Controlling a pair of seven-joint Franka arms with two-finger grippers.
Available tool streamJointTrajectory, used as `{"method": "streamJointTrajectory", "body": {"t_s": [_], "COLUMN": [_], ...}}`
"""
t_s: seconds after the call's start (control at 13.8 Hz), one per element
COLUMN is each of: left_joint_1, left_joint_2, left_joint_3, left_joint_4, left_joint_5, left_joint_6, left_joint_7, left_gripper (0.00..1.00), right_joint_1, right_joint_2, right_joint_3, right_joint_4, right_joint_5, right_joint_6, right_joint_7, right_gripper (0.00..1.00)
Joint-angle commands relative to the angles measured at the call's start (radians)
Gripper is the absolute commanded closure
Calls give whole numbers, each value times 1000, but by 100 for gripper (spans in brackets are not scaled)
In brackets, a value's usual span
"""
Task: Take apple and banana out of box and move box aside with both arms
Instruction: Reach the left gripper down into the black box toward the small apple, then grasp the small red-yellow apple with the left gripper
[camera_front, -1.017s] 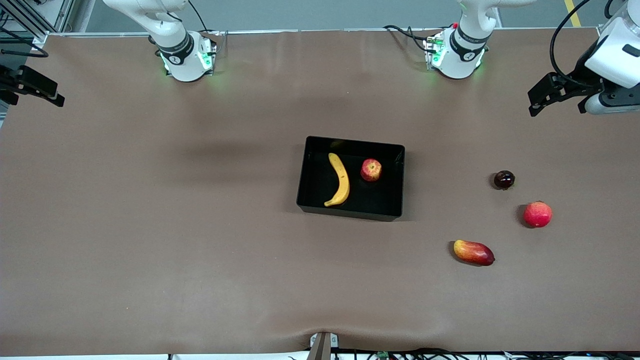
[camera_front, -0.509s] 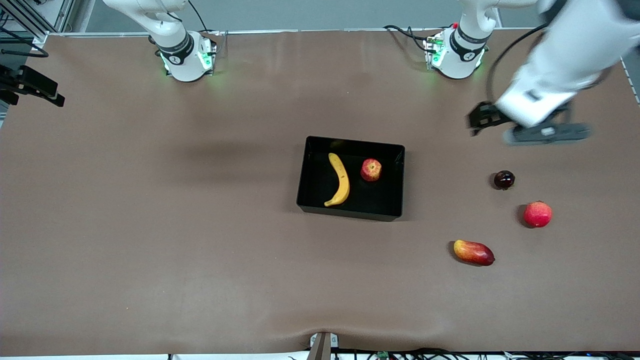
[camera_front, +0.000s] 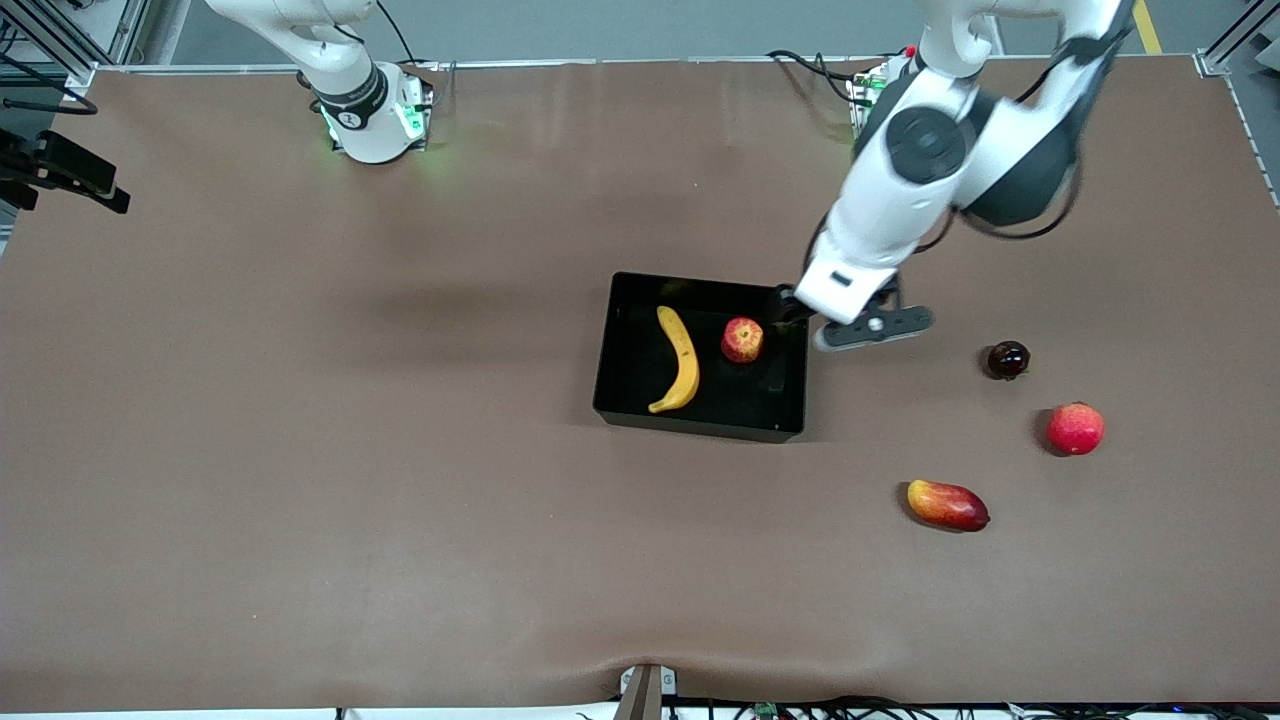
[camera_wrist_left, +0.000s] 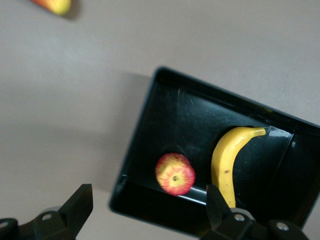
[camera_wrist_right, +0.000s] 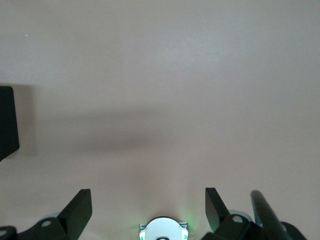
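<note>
The black box (camera_front: 700, 426) sits mid-table with the yellow banana (camera_front: 683, 360) and the small red-and-yellow apple (camera_front: 742, 340) lying inside it. In the left wrist view the box wall (camera_wrist_left: 145, 130), the apple (camera_wrist_left: 175, 173) and the banana (camera_wrist_left: 225, 160) show just past the fingers. My left gripper (camera_front: 790, 308) (camera_wrist_left: 148, 207) is open over the box's wall at the left arm's end, one finger outside it and one over the inside, holding nothing. My right gripper (camera_front: 95, 185) (camera_wrist_right: 148, 205) waits open and empty over the table's edge at the right arm's end.
Toward the left arm's end lie a dark round fruit (camera_front: 1008, 359), a pinkish-red round fruit (camera_front: 1075, 428) and a red-and-yellow mango (camera_front: 947, 504), the mango nearest the front camera. The right arm's base (camera_wrist_right: 162, 231) shows between the right fingers.
My left arm has swung in from the table's left-arm end to the box's wall, gripper still open. The right arm, the box and the fruits have not moved.
</note>
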Motion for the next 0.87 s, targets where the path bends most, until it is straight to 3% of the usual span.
{"method": "streamJointTrajectory", "body": {"t_s": [0.0, 0.36, 0.8], "left_joint_1": [-29, -82, -100], "left_joint_2": [111, 260, 368], "left_joint_3": [-2, -2, -2], "left_joint_4": [5, 7, 4], "left_joint_5": [45, 139, 141], "left_joint_6": [53, 136, 176], "left_joint_7": [-119, -332, -357], "left_gripper": [0, 0, 0], "right_joint_1": [-17, -17, -18], "right_joint_2": [-5, -5, -5], "right_joint_3": [15, 17, 17], "right_joint_4": [0, 1, 1], "right_joint_5": [-3, 0, 2], "right_joint_6": [-4, -4, -4], "right_joint_7": [-10, -10, -10], "right_gripper": [0, 0, 0]}}
